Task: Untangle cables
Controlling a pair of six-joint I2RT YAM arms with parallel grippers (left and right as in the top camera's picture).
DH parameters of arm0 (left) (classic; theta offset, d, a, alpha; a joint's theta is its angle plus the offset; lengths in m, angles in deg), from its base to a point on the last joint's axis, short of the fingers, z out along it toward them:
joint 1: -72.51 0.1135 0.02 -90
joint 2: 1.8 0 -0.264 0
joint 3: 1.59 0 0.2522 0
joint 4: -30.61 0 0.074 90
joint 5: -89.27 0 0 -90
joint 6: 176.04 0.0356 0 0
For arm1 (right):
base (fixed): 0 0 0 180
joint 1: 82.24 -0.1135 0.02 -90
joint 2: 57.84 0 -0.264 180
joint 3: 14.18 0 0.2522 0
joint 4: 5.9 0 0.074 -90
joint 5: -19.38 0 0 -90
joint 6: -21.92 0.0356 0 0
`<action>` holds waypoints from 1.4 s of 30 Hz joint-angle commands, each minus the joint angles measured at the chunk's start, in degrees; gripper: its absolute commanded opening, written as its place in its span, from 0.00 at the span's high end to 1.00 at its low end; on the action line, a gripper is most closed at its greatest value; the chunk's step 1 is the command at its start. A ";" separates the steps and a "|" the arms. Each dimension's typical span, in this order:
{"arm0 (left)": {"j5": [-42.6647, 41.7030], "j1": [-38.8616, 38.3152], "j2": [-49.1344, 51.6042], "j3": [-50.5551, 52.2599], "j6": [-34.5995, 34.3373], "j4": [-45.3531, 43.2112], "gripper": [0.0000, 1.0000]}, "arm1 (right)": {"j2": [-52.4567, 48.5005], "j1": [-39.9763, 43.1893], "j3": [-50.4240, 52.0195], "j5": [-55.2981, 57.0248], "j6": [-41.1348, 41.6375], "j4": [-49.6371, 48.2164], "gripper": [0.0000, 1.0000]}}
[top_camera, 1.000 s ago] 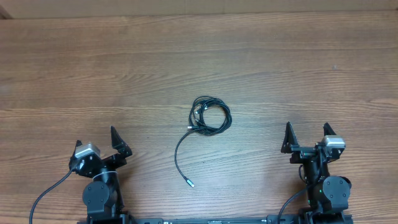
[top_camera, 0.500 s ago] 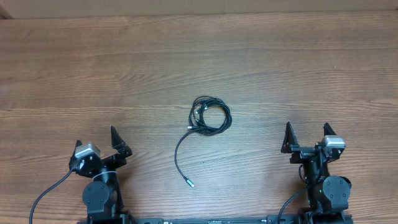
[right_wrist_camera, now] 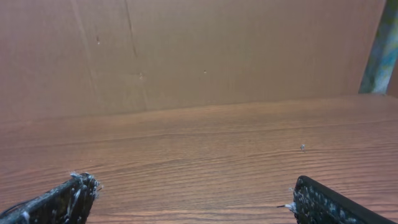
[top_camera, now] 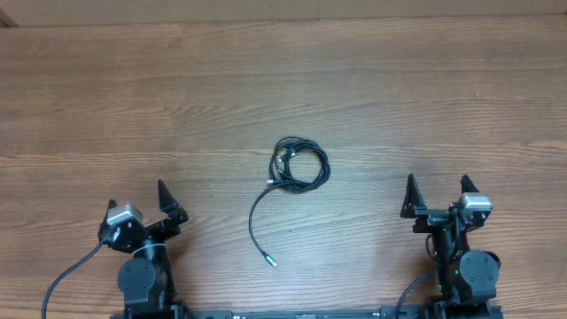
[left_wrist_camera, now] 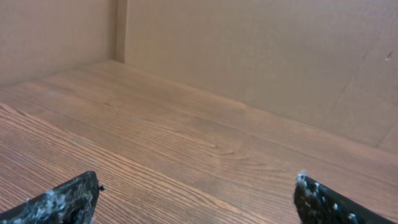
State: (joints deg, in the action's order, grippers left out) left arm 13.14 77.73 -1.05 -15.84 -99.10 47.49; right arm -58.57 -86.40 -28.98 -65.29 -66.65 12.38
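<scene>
The cables [top_camera: 299, 164] lie in a small black coil at the middle of the wooden table, with one loose strand curving down to a silvery plug tip [top_camera: 270, 260]. My left gripper [top_camera: 142, 202] is open and empty at the near left, well apart from the coil. My right gripper [top_camera: 438, 191] is open and empty at the near right, also apart from it. In the left wrist view [left_wrist_camera: 196, 193] and the right wrist view [right_wrist_camera: 193, 193] only the spread fingertips, bare wood and the cardboard wall show; the cables are out of those views.
The wooden table [top_camera: 283, 89] stretches to a cardboard wall [right_wrist_camera: 199, 50] at the far side. Thicker black arm wires run off the bases at the near left [top_camera: 66, 275] and near right [top_camera: 412, 288].
</scene>
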 commanded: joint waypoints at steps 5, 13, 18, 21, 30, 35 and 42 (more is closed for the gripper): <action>-0.37 -0.33 -0.44 0.22 1.46 -0.09 0.00 | 0.50 0.11 0.57 -0.07 -0.39 -0.20 0.00; -0.35 -0.33 -0.44 0.22 1.49 -0.09 0.00 | 0.50 0.11 0.57 -0.07 -0.39 -0.20 0.00; -0.39 -0.33 -0.44 0.22 0.81 -1.01 0.00 | 0.50 0.11 0.57 -0.07 -0.39 -0.17 0.00; -0.33 -0.33 -0.44 0.22 0.85 -0.79 0.00 | 0.50 0.11 0.57 -0.07 -0.39 -0.20 0.00; -0.33 -0.33 -0.44 0.22 0.83 -0.52 0.00 | 0.50 0.11 0.57 -0.07 -0.39 -0.20 0.00; -0.35 -0.33 -0.44 0.22 0.83 -0.33 0.00 | 0.50 0.11 0.57 -0.07 -0.39 -0.20 0.00; -0.33 -0.33 -0.44 0.22 0.85 -0.26 0.01 | 0.50 0.11 0.57 -0.07 -0.39 -0.20 0.00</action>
State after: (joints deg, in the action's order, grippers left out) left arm 13.14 77.73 -1.05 -15.84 -99.10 47.21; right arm -58.57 -86.40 -28.98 -65.27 -66.65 12.38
